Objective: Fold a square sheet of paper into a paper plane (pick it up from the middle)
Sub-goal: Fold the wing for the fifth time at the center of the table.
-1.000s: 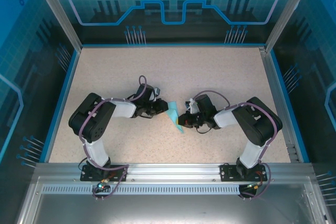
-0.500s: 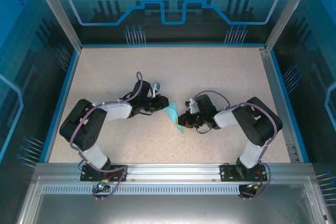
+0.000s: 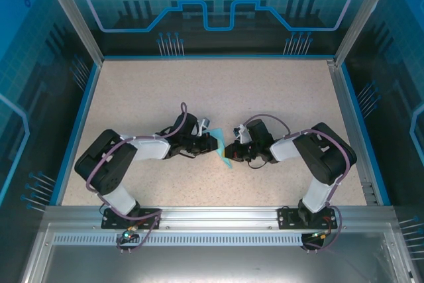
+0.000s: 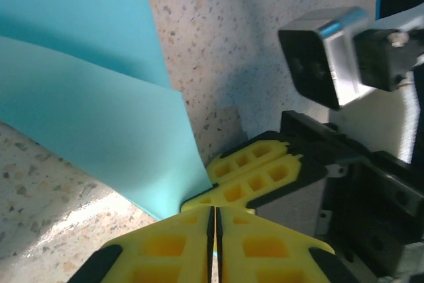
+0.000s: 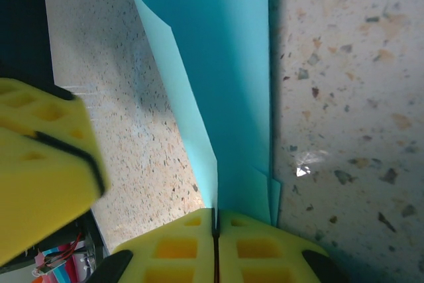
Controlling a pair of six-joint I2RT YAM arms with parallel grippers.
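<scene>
The thin light-blue paper sheet, flimsy and light, we judge best held at its folded edge, where our right gripper pinches it, left gripper pressed together.

Black-jointed white arms carry looping purple cables and yellow gridded fingers

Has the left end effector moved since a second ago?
Yes: the left end effector shifted right, away from the table's left blue edge, up to the sheet of paper.
</scene>
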